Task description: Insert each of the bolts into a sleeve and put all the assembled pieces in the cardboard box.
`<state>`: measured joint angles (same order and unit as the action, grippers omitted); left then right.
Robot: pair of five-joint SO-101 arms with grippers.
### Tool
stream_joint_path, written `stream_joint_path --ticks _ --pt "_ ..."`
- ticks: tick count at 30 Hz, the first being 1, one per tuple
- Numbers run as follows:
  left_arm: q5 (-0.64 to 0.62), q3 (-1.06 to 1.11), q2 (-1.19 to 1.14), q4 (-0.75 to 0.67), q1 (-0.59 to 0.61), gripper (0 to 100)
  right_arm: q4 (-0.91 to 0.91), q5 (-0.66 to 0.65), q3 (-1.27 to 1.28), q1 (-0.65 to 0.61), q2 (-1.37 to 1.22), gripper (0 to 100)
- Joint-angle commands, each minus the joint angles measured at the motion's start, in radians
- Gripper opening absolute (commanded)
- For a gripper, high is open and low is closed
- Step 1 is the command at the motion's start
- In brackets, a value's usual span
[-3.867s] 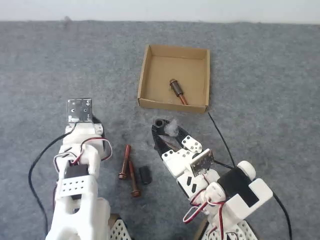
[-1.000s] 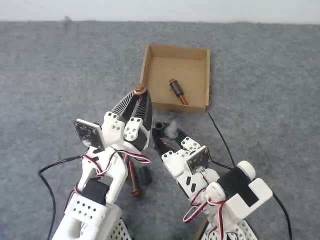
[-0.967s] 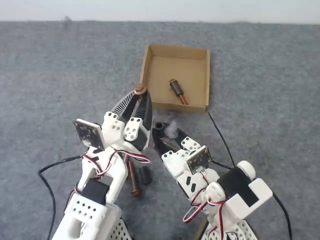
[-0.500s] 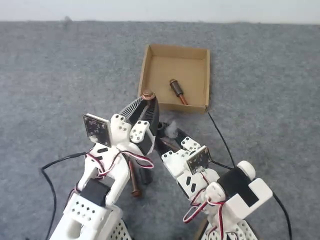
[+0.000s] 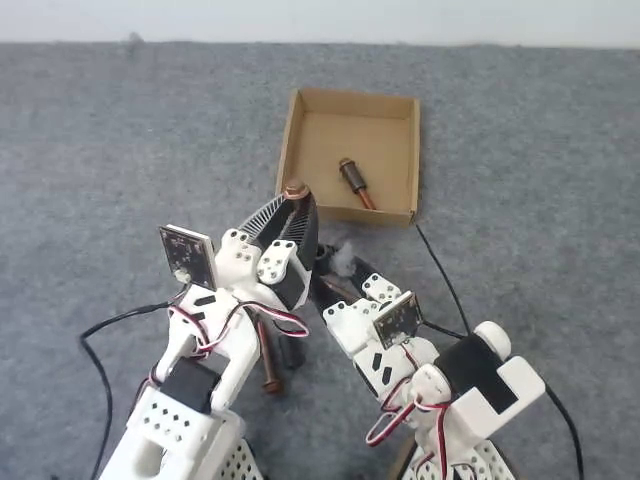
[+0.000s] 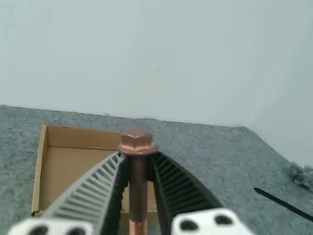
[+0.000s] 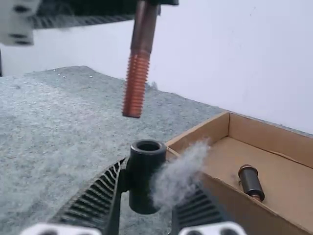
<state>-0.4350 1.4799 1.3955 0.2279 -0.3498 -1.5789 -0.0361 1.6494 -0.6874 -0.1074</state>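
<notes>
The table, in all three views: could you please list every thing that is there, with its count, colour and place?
cardboard box: 1, brown, far side of the table
assembled piece: 1, copper bolt in a dark sleeve, lying in the box
held bolt: 1, copper, upright in the left gripper, thread down, just above the held sleeve
held sleeve: 1, black, upright in the right gripper
loose bolt: 1, copper, on the carpet between the arms
loose sleeve: 1, black, beside the loose bolt
fluff: 1 tuft, pale grey, at the held sleeve
carpet: grey, covers the table
left gripper: shut on the held bolt
right gripper: shut on the held sleeve
</notes>
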Motion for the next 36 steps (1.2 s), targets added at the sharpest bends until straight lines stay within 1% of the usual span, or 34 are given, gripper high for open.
stream_joint_path --ticks 1,7,11,12,36 --pt "-0.011 -0.038 0.034 0.0 -0.008 1 0.007 0.005 0.026 -0.005 0.033 0.6" --pt "-0.011 0.004 0.032 -0.02 -0.005 1 0.007 0.003 0.026 -0.007 0.033 0.6" --pt "-0.011 0.074 0.028 -0.169 -0.002 1 0.007 0.003 0.026 -0.007 0.033 0.6" --pt "-0.011 0.085 0.028 -0.186 -0.002 1 0.007 0.002 0.026 -0.007 0.033 0.6" --pt "-0.011 0.094 0.026 -0.195 -0.008 1 0.007 0.0 0.026 -0.005 0.033 0.6"
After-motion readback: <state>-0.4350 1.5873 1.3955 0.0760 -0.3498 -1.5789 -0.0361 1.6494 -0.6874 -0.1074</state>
